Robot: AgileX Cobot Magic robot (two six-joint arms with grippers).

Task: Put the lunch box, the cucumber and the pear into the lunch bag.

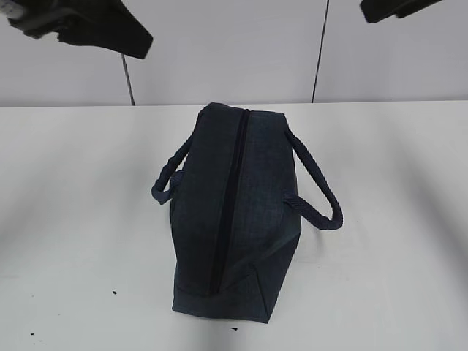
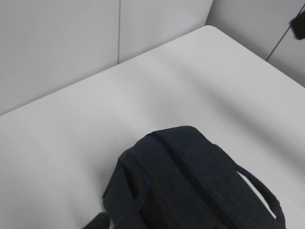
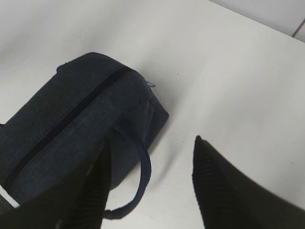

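Note:
The dark navy lunch bag (image 1: 234,212) stands on the white table, its top zipper (image 1: 228,205) shut and both loop handles hanging at its sides. It also shows in the left wrist view (image 2: 190,186) and the right wrist view (image 3: 71,129). The lunch box, the cucumber and the pear are out of view. My right gripper (image 3: 151,143) is open and empty, high above the table beside the bag's handle (image 3: 140,167). Of my left gripper only a blurred dark tip (image 2: 95,222) shows, above the bag's end.
The white table (image 1: 73,219) has bare surface on both sides of the bag. A grey panelled wall (image 1: 219,44) stands behind it. Both arms hang high at the top corners, the left arm (image 1: 88,25) and the right arm (image 1: 398,7). Small dark specks (image 1: 115,292) lie near the front.

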